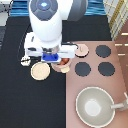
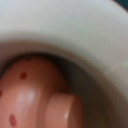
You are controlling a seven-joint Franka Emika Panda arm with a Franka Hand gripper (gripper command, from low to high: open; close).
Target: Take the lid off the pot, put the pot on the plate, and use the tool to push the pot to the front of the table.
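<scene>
Gripper [image 1: 51,58] over pot [image 1: 64,63], plate [image 1: 40,71] beside, lid [image 1: 81,50] off

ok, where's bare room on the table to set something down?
Bare table fills the exterior view's bottom left, bordered by the plate above and the sink on the right. The middle is crowded: the gripper is at the pot, with the tool and lid close by.

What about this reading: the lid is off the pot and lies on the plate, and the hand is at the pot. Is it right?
Not quite. The lid is off the pot, but it lies on the stove, not on the plate. The exterior view shows this. The hand is indeed at the pot.
</scene>
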